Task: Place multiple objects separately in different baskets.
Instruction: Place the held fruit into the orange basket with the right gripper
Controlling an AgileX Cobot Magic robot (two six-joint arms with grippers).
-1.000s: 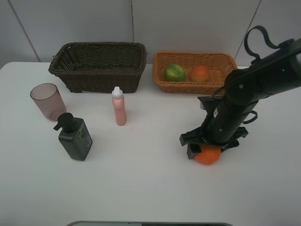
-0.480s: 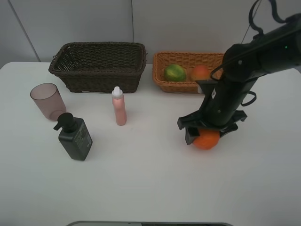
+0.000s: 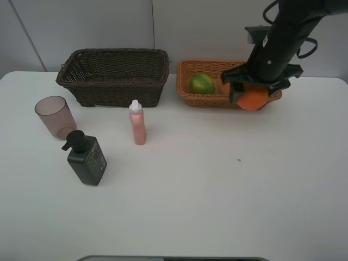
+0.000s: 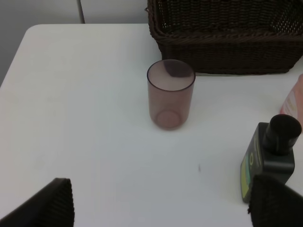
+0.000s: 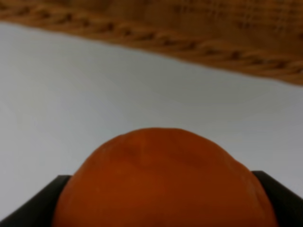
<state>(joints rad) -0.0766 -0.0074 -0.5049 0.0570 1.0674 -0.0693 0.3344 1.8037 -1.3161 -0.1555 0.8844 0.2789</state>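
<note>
A: From the high camera, where is the orange (image 3: pixel 253 101)?

B: In the right gripper (image 3: pixel 252 93), whose fingers (image 3: pixel 235 93) are clenched on its sides. It hangs off the bench (image 3: pixel 179 196), at the near rim of the light orange-brown basket (image 3: pixel 209 101), toward that basket's right end.

A: What is inside that basket?

B: A green round fruit (image 3: pixel 202 84) at the left. The arm covers the rest.

A: And on the left side?

B: The dark brown basket (image 3: pixel 111 81) stands at the back. In front of it the slim pink bottle (image 3: pixel 137 123) is upright. The dark green pump bottle (image 3: pixel 87 159) stands nearer the front, with the translucent pinkish cup (image 3: pixel 54 116) just behind it.

A: What does the left wrist camera show?

B: The left gripper (image 4: pixel 161 213) is above the bench with its fingers (image 4: pixel 52 203) spread wide, nothing between them. The cup stands upright ahead of it, the dark basket beyond, the pump bottle beside one fingertip, and an edge of the pink bottle at the frame's border.

A: And the right wrist camera?

B: The orange fills the space between the two fingers, which press on it from both sides. White bench lies below it, and the light basket's woven rim runs just beyond.
</note>
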